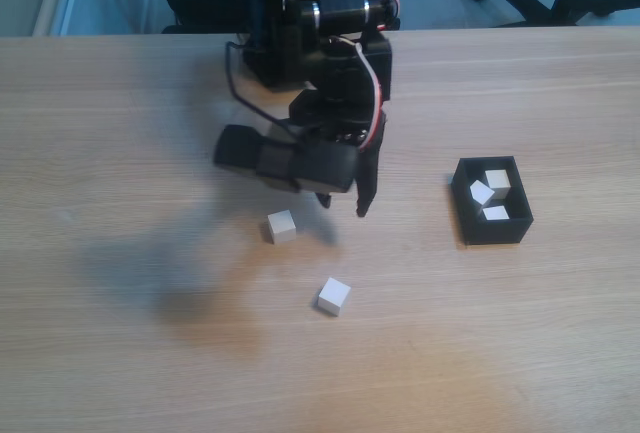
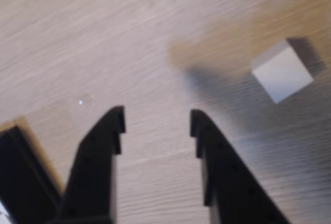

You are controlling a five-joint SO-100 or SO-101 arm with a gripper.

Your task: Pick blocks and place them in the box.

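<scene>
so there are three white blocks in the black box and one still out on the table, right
Not quite. The box does hold three blocks, but the fixed view shows two still out on the table: one near the gripper, another closer to the camera.

Matt wood-grain table (image 1: 120, 353), matt white blocks (image 1: 334, 296), dull black box (image 1: 495, 231).

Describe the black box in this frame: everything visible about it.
The box is a small black rectangular container, open-topped with thin matte walls that look like plastic. It sits flat on the wooden table, right of the arm in the fixed view, turned slightly askew to the table edge. Three white blocks lie inside, one tilted. The tool is apart from it, not touching.
</scene>
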